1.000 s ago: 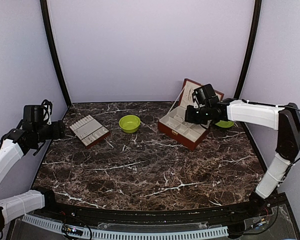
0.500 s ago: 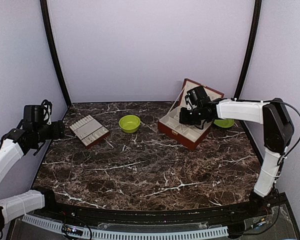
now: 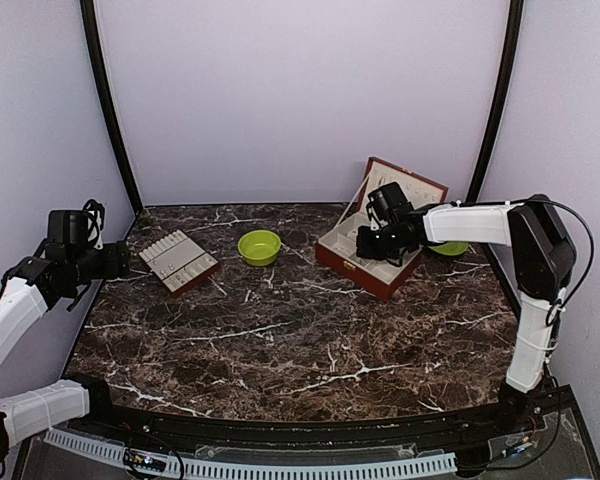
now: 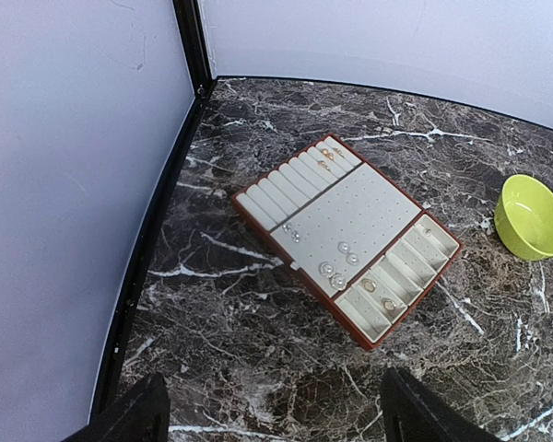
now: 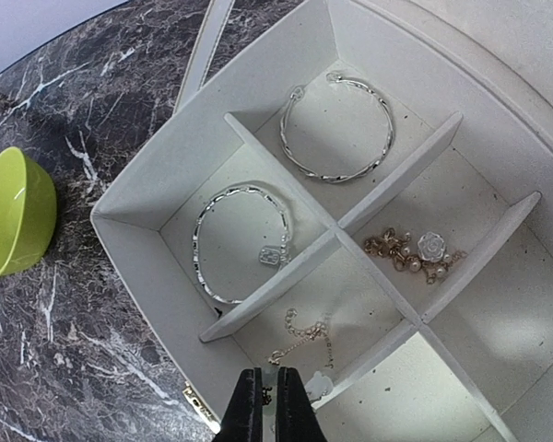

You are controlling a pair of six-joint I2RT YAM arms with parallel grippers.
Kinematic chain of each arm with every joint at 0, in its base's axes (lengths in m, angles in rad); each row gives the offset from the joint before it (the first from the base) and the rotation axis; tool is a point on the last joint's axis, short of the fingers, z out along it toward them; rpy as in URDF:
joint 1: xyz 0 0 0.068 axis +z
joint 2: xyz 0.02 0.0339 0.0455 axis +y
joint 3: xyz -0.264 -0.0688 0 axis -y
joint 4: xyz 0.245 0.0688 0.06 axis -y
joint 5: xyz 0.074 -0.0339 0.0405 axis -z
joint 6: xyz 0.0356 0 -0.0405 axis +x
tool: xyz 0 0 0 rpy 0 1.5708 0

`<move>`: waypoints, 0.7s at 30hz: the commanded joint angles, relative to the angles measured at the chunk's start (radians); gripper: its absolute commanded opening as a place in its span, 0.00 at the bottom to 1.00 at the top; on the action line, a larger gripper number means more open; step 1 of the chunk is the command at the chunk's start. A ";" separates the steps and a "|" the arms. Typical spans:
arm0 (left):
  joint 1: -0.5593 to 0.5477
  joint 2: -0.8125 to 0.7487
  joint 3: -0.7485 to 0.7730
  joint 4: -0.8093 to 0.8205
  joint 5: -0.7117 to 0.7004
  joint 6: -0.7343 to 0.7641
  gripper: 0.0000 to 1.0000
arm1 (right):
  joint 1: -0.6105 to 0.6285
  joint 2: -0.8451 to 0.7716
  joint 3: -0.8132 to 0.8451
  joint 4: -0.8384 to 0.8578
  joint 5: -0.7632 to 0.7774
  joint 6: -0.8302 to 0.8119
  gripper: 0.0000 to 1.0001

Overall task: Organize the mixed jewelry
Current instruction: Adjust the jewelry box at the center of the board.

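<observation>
Marble tabletop point(image 3: 280, 330); right pincer point(image 5: 263, 405) clenched, chain point(image 5: 300, 339) held between its fingertips; left pincer point(image 4: 275, 405) released.

Top camera overlooks whole table point(image 3: 280, 330) — wrist cameras close, downward.

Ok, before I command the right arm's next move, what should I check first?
1. Right gripper shut: ok, fingers together at the edge of the fine chain's compartment.
2. Something pinched between its fingers: ok.
3. Box open, compartments exposed: ok.
4. Rose chain and fine chain in separate compartments, not tangled: ok.
5. Left gripper open and hanging clear of the tray: ok.
6. Green bowl apart from the box, off to its left: ok.
</observation>
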 commanded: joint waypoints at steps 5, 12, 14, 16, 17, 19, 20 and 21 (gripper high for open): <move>0.004 -0.002 0.003 -0.009 -0.001 0.008 0.81 | -0.017 0.033 0.029 0.028 0.015 -0.005 0.04; 0.004 0.001 0.004 -0.007 0.004 0.012 0.82 | -0.027 0.027 0.024 0.033 0.002 0.002 0.25; 0.003 0.005 0.005 -0.004 0.014 0.016 0.82 | -0.030 0.021 0.025 0.037 -0.004 0.002 0.30; 0.005 0.009 0.006 -0.002 0.024 0.020 0.82 | -0.031 0.015 0.027 0.036 -0.006 0.000 0.33; 0.004 0.011 0.006 -0.001 0.030 0.023 0.82 | -0.032 0.009 0.027 0.036 -0.006 0.000 0.34; 0.004 0.014 0.006 0.001 0.040 0.025 0.82 | -0.033 -0.005 0.023 0.036 -0.009 0.000 0.35; 0.005 0.015 0.005 0.002 0.046 0.027 0.83 | -0.034 -0.011 0.021 0.035 -0.013 0.000 0.35; 0.004 0.015 0.003 0.006 0.062 0.035 0.83 | -0.033 -0.025 0.019 0.035 -0.021 -0.002 0.35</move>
